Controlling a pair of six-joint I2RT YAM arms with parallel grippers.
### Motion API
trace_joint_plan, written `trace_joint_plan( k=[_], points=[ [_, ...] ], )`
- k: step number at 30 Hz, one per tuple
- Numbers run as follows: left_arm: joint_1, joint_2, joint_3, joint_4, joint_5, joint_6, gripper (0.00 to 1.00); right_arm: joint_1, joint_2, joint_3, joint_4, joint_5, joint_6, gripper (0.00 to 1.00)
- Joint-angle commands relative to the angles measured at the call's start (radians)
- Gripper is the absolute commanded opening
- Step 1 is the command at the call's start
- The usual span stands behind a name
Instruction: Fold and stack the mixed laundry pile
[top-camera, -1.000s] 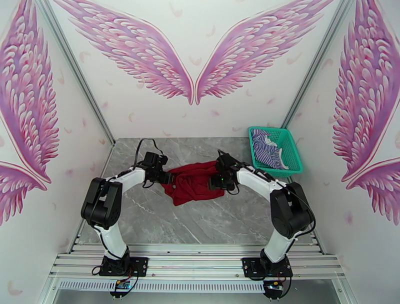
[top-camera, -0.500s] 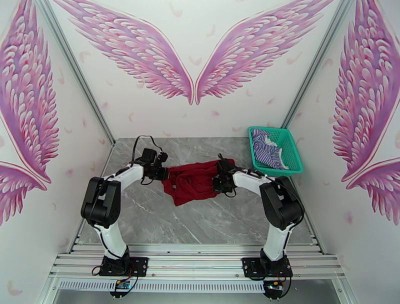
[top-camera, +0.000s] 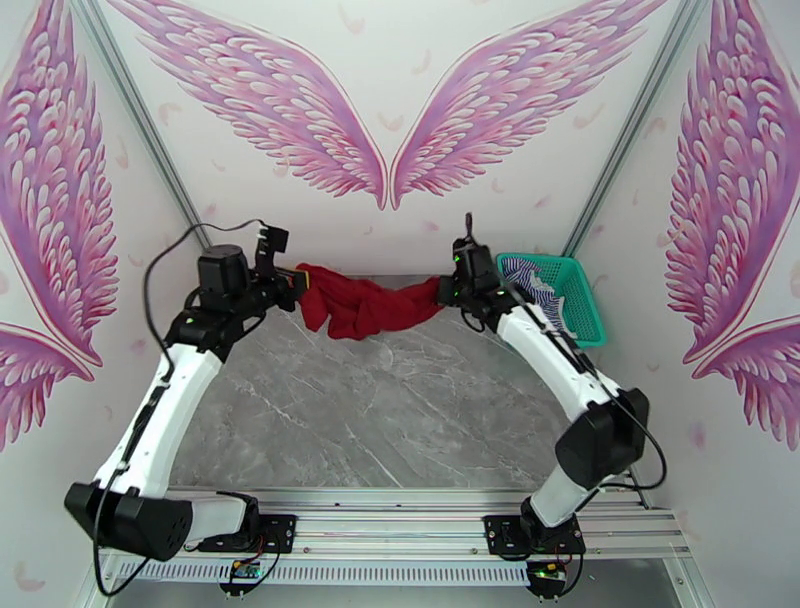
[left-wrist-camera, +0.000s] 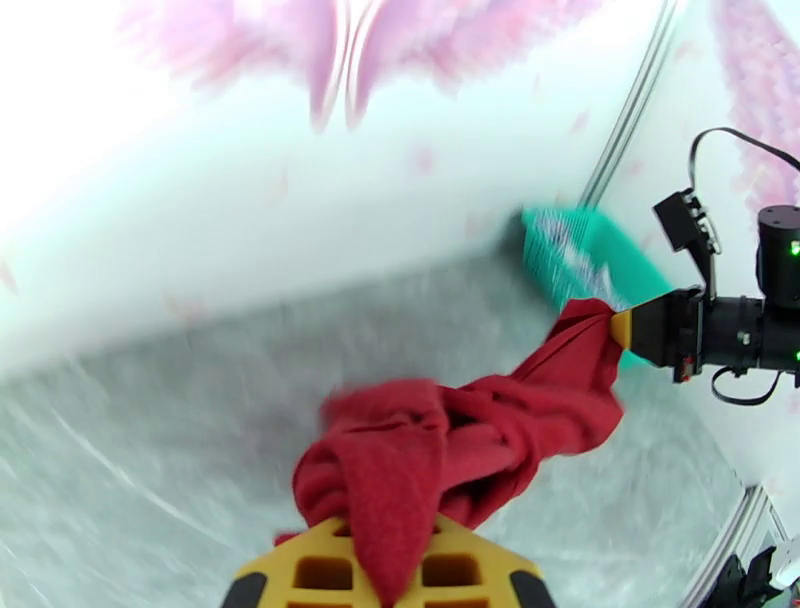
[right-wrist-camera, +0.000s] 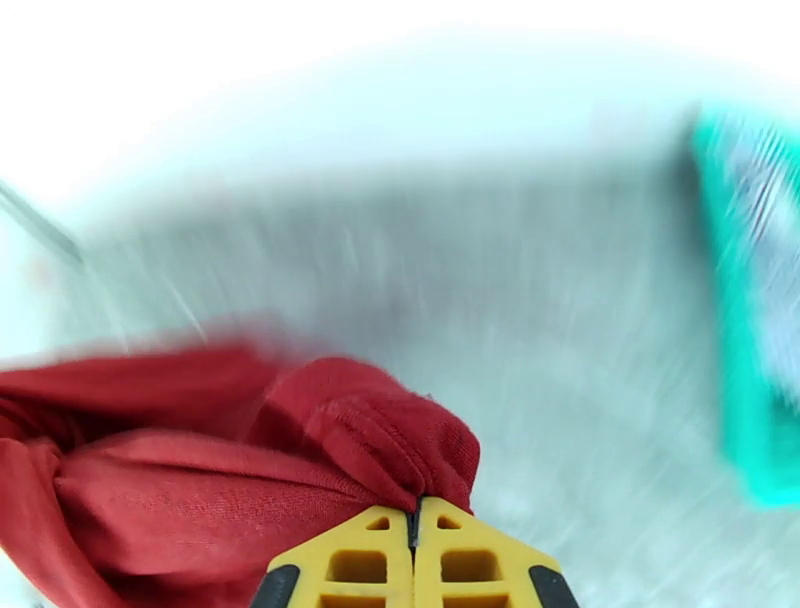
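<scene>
The dark red T-shirt (top-camera: 362, 305) hangs bunched and sagging in the air above the far part of the table, stretched between both grippers. My left gripper (top-camera: 297, 281) is shut on its left end; in the left wrist view the cloth (left-wrist-camera: 450, 445) spills out from between the yellow fingers (left-wrist-camera: 390, 565). My right gripper (top-camera: 443, 291) is shut on the right end, and its yellow jaws (right-wrist-camera: 413, 518) pinch a fold of red cloth (right-wrist-camera: 210, 470). The blue-and-white striped shirt (top-camera: 527, 285) lies crumpled in the basket.
The teal mesh basket (top-camera: 585, 300) stands at the back right corner of the grey marble table (top-camera: 400, 420), just right of my right gripper. White walls with pink wings close in the back and both sides.
Both grippers shut on the red T-shirt where it lay on the table. They then rose and moved toward the back wall, lifting the shirt clear and stretching it between them.
</scene>
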Motion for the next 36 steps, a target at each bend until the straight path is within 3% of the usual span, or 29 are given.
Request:
trace_joint_plan(
  k=[1, 7, 13, 19, 23, 28, 32, 36],
  points=[
    [0.004, -0.098, 0.094, -0.085, -0.044, 0.045, 0.00, -0.015, -0.079, 0.154, -0.116, 0.085, -0.092, 0.00],
    [0.004, -0.139, 0.261, -0.235, -0.064, 0.082, 0.00, -0.029, -0.056, 0.402, -0.267, 0.022, -0.143, 0.00],
    [0.005, 0.014, 0.277, -0.365, -0.034, 0.070, 0.00, -0.084, 0.178, 0.542, -0.455, -0.139, -0.098, 0.02],
    [0.005, 0.147, 0.006, -0.218, -0.004, 0.025, 0.00, -0.091, 0.354, 0.291, -0.335, -0.150, -0.090, 0.15],
    [0.001, 0.238, -0.121, -0.138, 0.019, -0.022, 0.00, -0.091, 0.434, 0.168, -0.285, -0.170, -0.042, 0.33],
    [-0.010, 0.242, -0.218, -0.075, 0.019, -0.065, 0.00, -0.018, 0.364, -0.024, -0.159, -0.309, -0.044, 0.57],
    [-0.010, 0.236, -0.237, -0.081, 0.019, -0.068, 0.00, 0.085, 0.364, -0.061, -0.106, -0.325, -0.085, 0.61],
    [-0.010, 0.238, -0.242, -0.083, 0.027, -0.066, 0.00, 0.193, 0.424, 0.008, -0.070, -0.316, -0.101, 0.62]
  ],
)
